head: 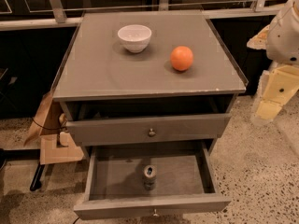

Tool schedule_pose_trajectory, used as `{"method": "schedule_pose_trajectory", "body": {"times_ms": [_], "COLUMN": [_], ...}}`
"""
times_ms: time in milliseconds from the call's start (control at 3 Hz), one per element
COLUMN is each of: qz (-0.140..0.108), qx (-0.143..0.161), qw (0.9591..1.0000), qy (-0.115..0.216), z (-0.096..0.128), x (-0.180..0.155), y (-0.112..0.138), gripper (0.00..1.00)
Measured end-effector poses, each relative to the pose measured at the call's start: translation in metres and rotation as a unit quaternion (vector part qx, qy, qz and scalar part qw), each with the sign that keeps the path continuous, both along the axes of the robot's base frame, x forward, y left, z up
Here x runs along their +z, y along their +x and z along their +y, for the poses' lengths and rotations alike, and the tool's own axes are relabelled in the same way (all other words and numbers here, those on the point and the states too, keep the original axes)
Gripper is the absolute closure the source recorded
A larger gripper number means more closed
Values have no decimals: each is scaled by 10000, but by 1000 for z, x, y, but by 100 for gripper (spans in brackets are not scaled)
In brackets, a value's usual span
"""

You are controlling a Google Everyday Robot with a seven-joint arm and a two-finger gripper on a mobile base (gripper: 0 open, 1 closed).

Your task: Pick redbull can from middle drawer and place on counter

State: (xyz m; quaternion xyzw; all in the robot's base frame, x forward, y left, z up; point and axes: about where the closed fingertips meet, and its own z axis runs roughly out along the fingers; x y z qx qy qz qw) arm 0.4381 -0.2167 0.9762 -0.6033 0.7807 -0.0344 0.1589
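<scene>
redbull can (149,177), small, slim, silver-grey metal, stands upright in the wide shallow grey middle drawer (114,177), long axis vertical, shiny top and pull tab facing up, toward the near middle of the floor. that drawer is pulled out and holds only the can. on the matte grey counter (117,73) i see a white bowl (134,38) and a round orange (181,58). my pale yellow gripper (271,104) hangs right of the cabinet under a white arm (287,29), well apart from the can; i cannot tell its state.
</scene>
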Motion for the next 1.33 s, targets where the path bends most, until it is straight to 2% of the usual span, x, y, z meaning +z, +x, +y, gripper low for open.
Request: {"method": "schedule_pose_trajectory", "body": {"times_ms": [333, 667, 1000, 1333], "qz": [-1, -26, 49, 204], "qx": [0, -4, -63, -172], "qw": [10000, 10000, 9997, 9978], "qy": [0, 10, 243, 615], "z": [0, 0, 2, 8], "x": [0, 1, -25, -74], "y": [0, 0, -5, -14], "gripper": [0, 19, 42, 65]}}
